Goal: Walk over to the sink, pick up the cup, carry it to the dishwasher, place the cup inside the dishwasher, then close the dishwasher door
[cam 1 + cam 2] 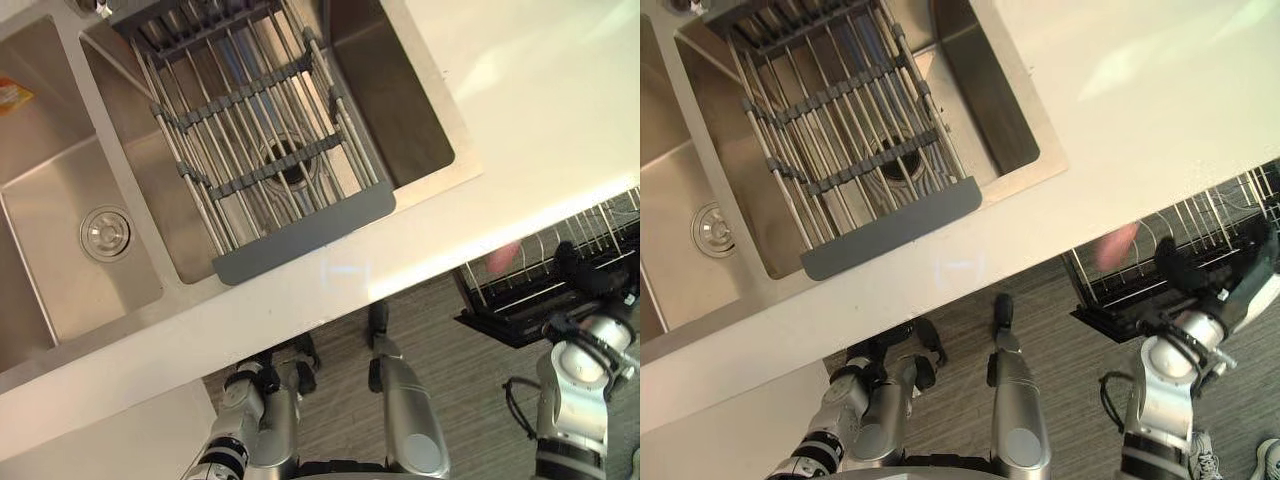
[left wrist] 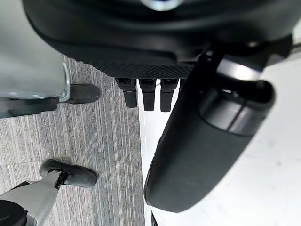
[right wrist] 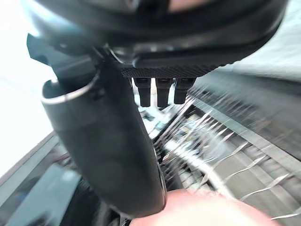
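A pink cup [image 1: 503, 256] lies in the wire rack [image 1: 585, 235] of the open dishwasher, below the counter's edge at the right. My right hand [image 1: 583, 272] hovers just beside the cup, over the rack, and looks apart from it. The right wrist view has the hand [image 3: 108, 141] with straight fingers and its thumb reaching toward the pink cup [image 3: 207, 209] among the rack wires. My left hand [image 1: 296, 362] hangs low in front of the counter over the floor, its fingers [image 2: 148, 94] straight and holding nothing.
A white counter [image 1: 520, 120] holds a double steel sink [image 1: 60, 230], with a grey roll-up drying rack [image 1: 260, 130] laid across the right basin. The dishwasher's dark front edge [image 1: 500, 325] juts out over grey floor [image 1: 470, 400].
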